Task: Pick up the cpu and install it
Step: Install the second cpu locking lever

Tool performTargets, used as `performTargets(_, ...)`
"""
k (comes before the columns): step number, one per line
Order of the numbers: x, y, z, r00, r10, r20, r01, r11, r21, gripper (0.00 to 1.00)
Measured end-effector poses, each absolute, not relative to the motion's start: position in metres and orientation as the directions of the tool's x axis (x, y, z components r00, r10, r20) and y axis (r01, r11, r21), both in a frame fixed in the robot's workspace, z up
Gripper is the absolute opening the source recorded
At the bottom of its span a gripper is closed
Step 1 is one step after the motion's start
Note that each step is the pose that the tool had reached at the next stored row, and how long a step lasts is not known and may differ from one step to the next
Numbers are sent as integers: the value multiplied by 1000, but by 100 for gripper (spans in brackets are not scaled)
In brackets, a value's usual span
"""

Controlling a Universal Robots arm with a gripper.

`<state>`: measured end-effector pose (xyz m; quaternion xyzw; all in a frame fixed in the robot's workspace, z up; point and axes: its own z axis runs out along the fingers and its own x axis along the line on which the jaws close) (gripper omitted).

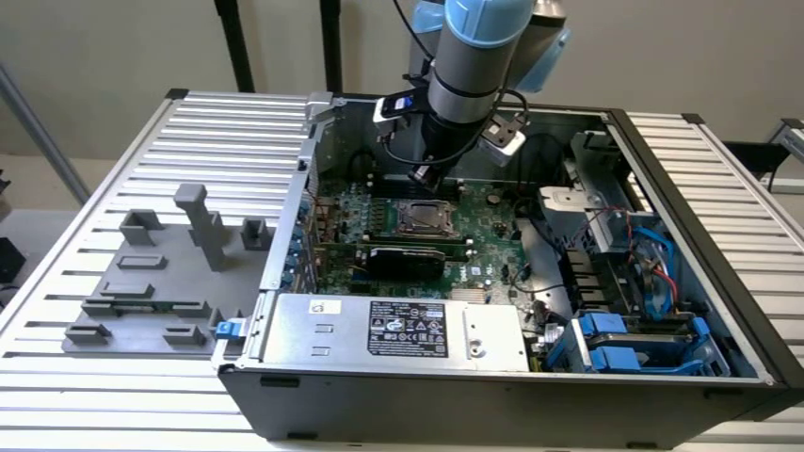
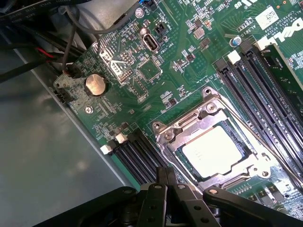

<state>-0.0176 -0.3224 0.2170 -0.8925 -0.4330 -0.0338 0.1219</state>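
The gripper point(image 2: 166, 182) has its jaws drawn fully together with nothing between them; in the wrist view the dark linkage meets in a narrow point just above the socket frame point(image 2: 208, 106); the cpu point(image 2: 211, 150) already lies flat inside that frame, its pale metal top showing square within the steel surround, so the placing part of the task looks done and the fingers are empty.

Judged from this, the step in hand is working over the seated chip with closed tips; doing it well means keeping the tips off the lid and the socket's inner edges, and travelling straight up and down rather than sideways, since a scrape across the frame could shift the chip.

Outward from the socket, the motherboard point(image 2: 156, 71) is crowded; memory slots point(image 2: 265, 90) run close along one side of the frame and another bank point(image 2: 137, 158) sits beside the opposite corner; a coin cell point(image 2: 96, 85) and cables point(image 2: 66, 38) lie toward the board's edge.

In the exterior view the gripper point(image 1: 424, 179) hangs inside the open computer case point(image 1: 503, 377), near its rear wall; open room is mainly overhead; the grey fixture blocks point(image 1: 164, 273) stand on the bench point(image 1: 101, 188) outside the case, toward the exterior view's left.
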Motion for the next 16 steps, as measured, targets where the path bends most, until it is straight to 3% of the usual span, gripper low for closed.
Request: performTargets(16,-28,-352,226,623,765,165,781,-596,-188,11)
